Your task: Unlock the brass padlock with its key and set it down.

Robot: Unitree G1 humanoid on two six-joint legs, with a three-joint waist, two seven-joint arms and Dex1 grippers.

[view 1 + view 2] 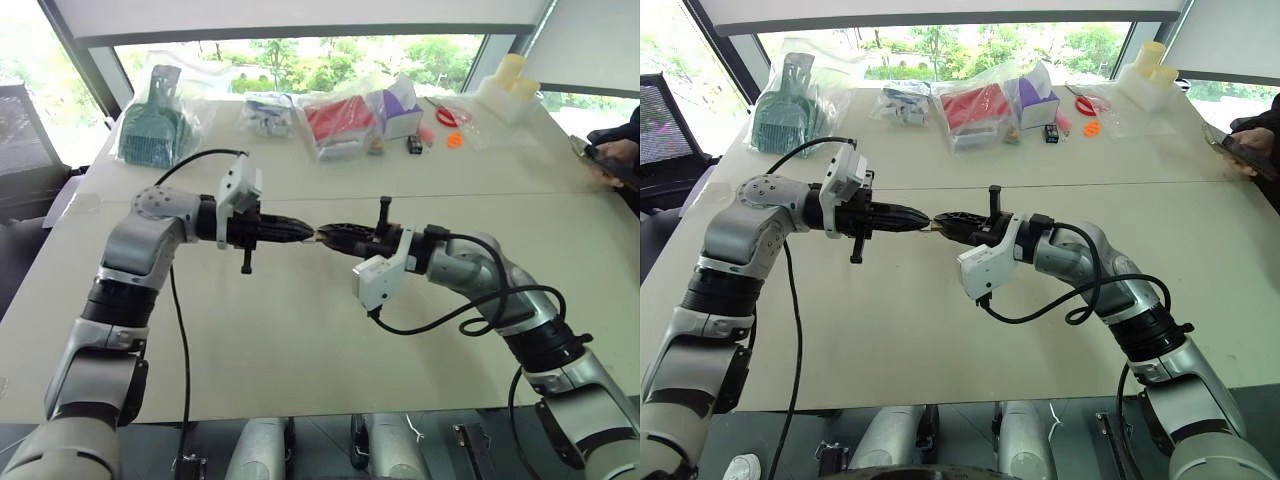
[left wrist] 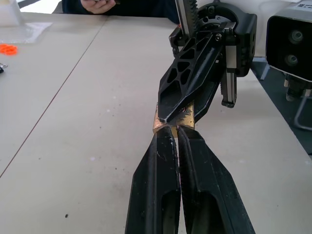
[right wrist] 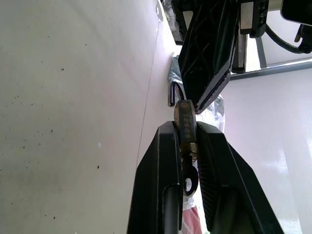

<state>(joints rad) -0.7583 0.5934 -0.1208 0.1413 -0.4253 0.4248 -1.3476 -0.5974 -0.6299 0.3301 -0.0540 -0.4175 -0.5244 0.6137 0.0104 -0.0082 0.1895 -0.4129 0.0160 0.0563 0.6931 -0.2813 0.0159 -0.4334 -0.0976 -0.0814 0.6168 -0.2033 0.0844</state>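
Above the middle of the table my two grippers meet tip to tip. My right gripper point(image 3: 185, 127) is shut on the brass padlock point(image 3: 185, 117), which is a small yellowish block standing between its fingertips. The silvery shackle point(image 3: 173, 95) sticks out of the padlock's far end. A dark key point(image 3: 187, 184) hangs from its near end, between the fingers. My left gripper point(image 2: 175, 130) comes from the opposite side. It is shut, with its fingertips against the padlock point(image 2: 157, 124). In the head views the padlock point(image 1: 318, 237) is a tiny glint between the two black tips, clear of the tabletop.
Along the table's far edge lie plastic bags: a green dustpan point(image 1: 152, 125), a red item point(image 1: 340, 120), a purple box point(image 1: 400, 100), orange bits point(image 1: 455, 138) and white containers point(image 1: 508, 90). A person's hand with a phone point(image 1: 610, 155) rests at the right edge.
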